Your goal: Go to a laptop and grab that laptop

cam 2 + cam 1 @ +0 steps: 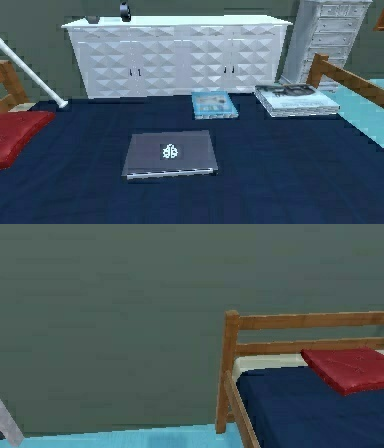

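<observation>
Grey-green wall [120, 314] takes up most of the forward view. At the forward view's right stands a wooden bed frame [232, 364]. A navy bedcover [300, 414] lies on the bed, with a red pillow [345, 369] on it near the frame's rail. A strip of light blue floor [120, 439] runs along the bottom edge.

In the arm side view, the navy bedcover [80, 200] spans the lower half. The laptop [171, 154] lies flat on it, lid down, dark grey with a pale emblem in the middle, just left of the picture's centre. Farther out on the bed lie a flat light blue item [213, 103] and, to its right, a flat grey-white item [295, 98]; both are apart from the laptop. The red pillow [20, 135] lies at the left edge. Beyond the bed, a white cabinet [175, 55] stands against the wall, with two small dark things [125, 12] on top. A white chest of drawers [335, 40] stands at its right.

The gripper's state, and its position relative to the laptop, cannot be told.
</observation>
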You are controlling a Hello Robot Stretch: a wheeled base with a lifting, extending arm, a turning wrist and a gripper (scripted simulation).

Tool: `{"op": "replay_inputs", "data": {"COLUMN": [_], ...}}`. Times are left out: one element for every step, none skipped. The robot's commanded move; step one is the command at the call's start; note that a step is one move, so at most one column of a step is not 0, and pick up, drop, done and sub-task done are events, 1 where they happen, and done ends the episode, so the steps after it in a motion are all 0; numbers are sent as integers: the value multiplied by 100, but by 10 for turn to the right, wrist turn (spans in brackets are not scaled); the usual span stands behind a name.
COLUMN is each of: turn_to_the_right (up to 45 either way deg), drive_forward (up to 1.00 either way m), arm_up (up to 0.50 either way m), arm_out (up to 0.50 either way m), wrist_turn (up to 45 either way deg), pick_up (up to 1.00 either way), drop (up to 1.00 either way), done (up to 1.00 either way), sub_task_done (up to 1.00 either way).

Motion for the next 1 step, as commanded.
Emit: {"op": "replay_inputs", "data": {"turn_to_the_right": [0], "drive_forward": [0], "arm_up": [50], "arm_out": [0], "wrist_turn": [0], "pick_up": [0], "drop": [0], "done": [0], "sub_task_done": [0]}}
